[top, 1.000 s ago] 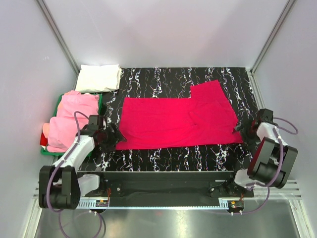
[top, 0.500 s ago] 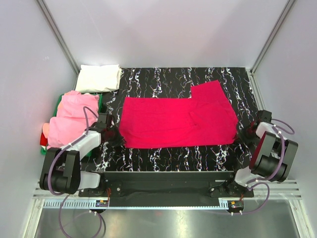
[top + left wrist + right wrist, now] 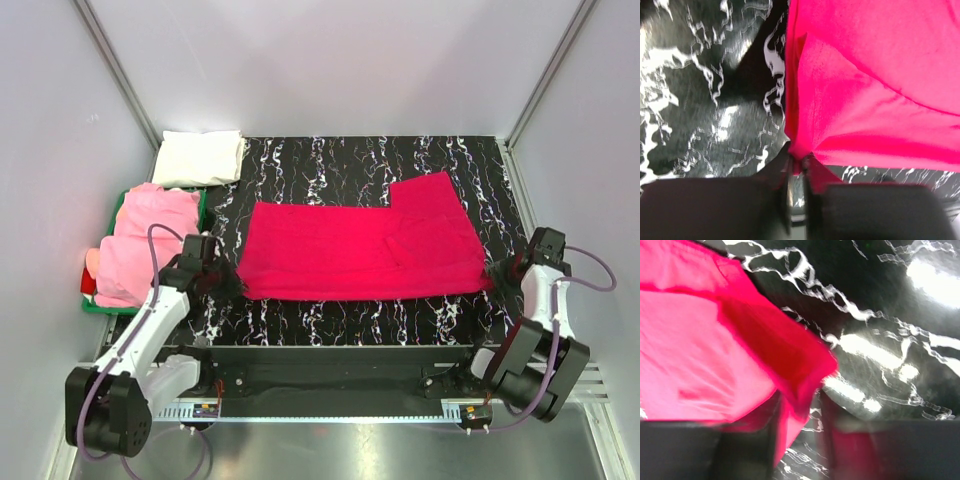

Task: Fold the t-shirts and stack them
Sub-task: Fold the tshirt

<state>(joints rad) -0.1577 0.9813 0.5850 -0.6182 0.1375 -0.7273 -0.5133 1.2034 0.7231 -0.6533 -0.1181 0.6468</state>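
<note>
Top external, red t-shirt (image 3: pixel 360 250), corners pinched in both jaws

red t-shirt (image 3: pixel 700 345) blurred at right end effector (image 3: pixel 800 412), green tray (image 3: pixel 203 206) mostly hidden

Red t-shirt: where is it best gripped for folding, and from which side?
Grip the red t-shirt by its two near corners, from the outer ends: left gripper at the left, right gripper at the right. It lies flat and wide, so only edges can be pinched.
</note>
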